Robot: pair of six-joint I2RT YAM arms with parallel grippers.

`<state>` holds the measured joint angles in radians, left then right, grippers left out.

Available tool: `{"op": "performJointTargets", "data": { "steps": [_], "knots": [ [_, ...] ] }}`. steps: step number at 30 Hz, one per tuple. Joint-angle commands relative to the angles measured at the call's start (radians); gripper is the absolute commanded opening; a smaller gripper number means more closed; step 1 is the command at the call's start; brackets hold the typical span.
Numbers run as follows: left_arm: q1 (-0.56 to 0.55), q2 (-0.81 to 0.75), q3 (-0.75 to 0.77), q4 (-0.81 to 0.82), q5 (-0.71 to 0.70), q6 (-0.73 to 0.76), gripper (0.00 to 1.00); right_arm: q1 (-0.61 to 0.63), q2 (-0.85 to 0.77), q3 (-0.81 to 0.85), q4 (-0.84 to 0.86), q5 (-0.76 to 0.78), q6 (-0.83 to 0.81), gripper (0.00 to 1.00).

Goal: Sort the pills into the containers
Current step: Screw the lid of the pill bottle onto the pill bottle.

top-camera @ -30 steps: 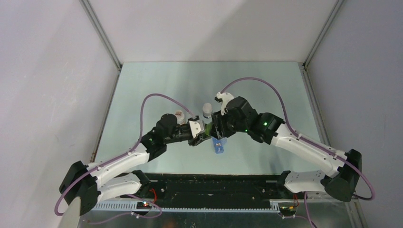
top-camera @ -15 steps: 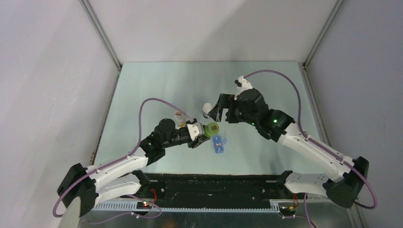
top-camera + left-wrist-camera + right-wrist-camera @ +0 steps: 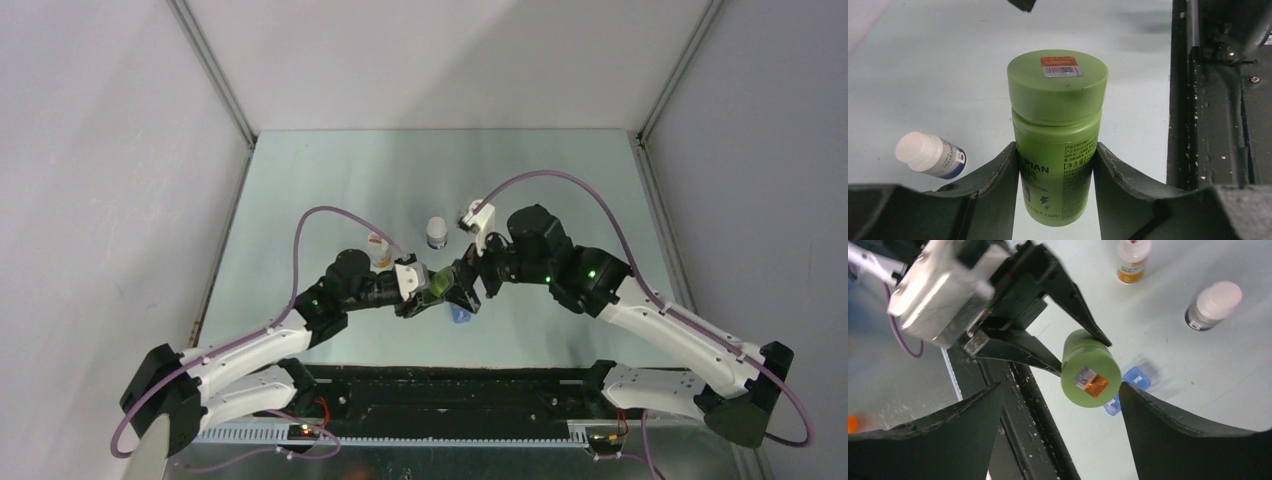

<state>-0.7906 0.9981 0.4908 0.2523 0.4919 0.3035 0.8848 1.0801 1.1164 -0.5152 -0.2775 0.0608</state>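
A pale green bench (image 3: 330,180) is enclosed by grey walls. A capped green bottle (image 3: 1057,140) is clamped at its body by the left arm's jaws. The right arm's jaws are spread wide, nothing gripped. The blue pill box (image 3: 1137,377) is seen on the bench just behind the bottle; pills cannot be made out.

Translucent blue pill box (image 3: 1136,377); green bottle (image 3: 1057,135) with orange sticker (image 3: 1061,66); white-capped bottle (image 3: 930,156)

A robot test cell in a lab: blank white walls (image 3: 100,200) on metal posts (image 3: 214,75) box in a bare pale-green table (image 3: 330,180). The left arm (image 3: 250,345) and right arm (image 3: 650,315) are bolted to a black rail (image 3: 450,392), with purple cables (image 3: 322,209) looping above.
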Motion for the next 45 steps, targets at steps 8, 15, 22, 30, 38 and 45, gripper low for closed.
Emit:
{"op": "performJointTargets", "data": {
  "steps": [8, 15, 22, 30, 38, 45],
  "knots": [
    [-0.001, -0.043, 0.057, -0.029, 0.079, 0.017, 0.0, 0.057, 0.066, 0.058, -0.056, 0.056, -0.215, 0.88],
    [-0.002, -0.059, 0.054, -0.035, 0.089, 0.022, 0.0, 0.057, 0.091, 0.057, -0.059, 0.089, -0.221, 0.83],
    [-0.002, -0.067, 0.058, -0.031, 0.099, 0.025, 0.0, 0.051, 0.128, 0.057, -0.046, 0.058, -0.203, 0.61],
    [-0.002, -0.071, 0.049, 0.0, 0.046, 0.016, 0.0, 0.071, 0.172, 0.091, 0.072, 0.215, 0.147, 0.21],
    [-0.001, -0.06, 0.03, 0.031, -0.033, 0.02, 0.0, 0.136, 0.226, 0.143, 0.027, 0.495, 0.714, 0.62],
    [-0.002, -0.066, 0.011, 0.033, -0.07, 0.014, 0.0, 0.06, 0.104, 0.075, 0.07, 0.394, 0.591, 0.81]
  ]
}}
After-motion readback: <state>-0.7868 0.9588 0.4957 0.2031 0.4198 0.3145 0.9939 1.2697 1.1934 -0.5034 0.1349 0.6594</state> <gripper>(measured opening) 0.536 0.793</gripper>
